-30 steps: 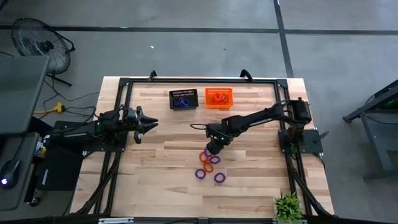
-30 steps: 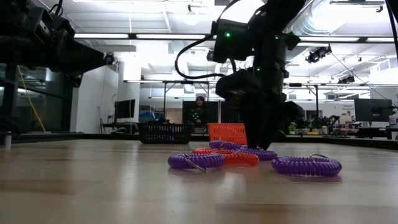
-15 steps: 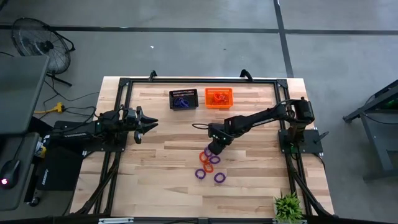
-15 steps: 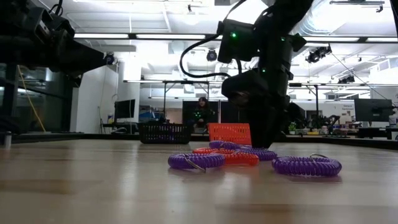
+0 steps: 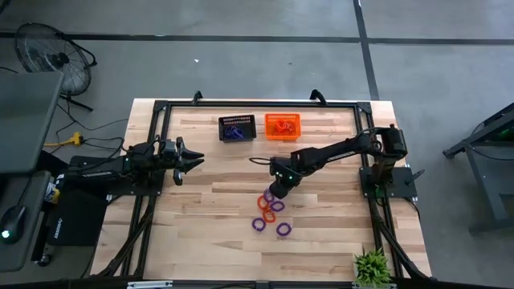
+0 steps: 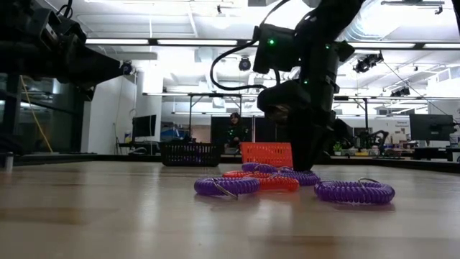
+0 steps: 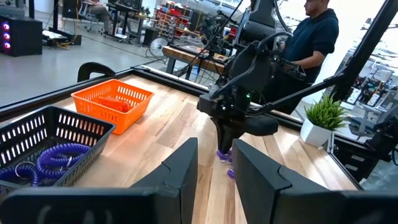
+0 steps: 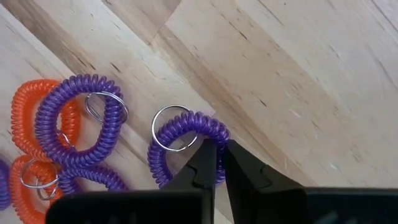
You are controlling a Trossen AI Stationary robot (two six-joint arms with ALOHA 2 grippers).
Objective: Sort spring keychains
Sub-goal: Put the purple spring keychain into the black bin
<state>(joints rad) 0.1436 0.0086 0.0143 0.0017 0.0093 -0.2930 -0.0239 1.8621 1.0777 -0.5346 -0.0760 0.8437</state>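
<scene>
Several purple and orange spring keychains (image 5: 271,210) lie in a loose cluster on the wooden table (image 5: 201,217), right of its middle. My right gripper (image 5: 275,191) points down at the cluster's far edge, shut on one purple spring keychain (image 8: 186,134) that has a metal ring (image 8: 169,127). Beside it lie another purple loop (image 8: 78,121) and orange loops (image 8: 25,124). My left gripper (image 5: 189,159) hangs level and open above the table's left side, far from the keychains. My right gripper pinches the coil of the purple spring keychain (image 8: 214,134) between its two fingertips (image 8: 205,158), a little way along the loop from its metal ring. The fingers come from above, pointing steeply down, across the coil. The loop lies flat on the table.
A black mesh basket (image 5: 237,128) with purple coils and an orange mesh basket (image 5: 282,126) with orange coils stand side by side at the far edge. A small potted plant (image 5: 371,266) stands at the near right corner. A person stands beyond the table (image 7: 314,37).
</scene>
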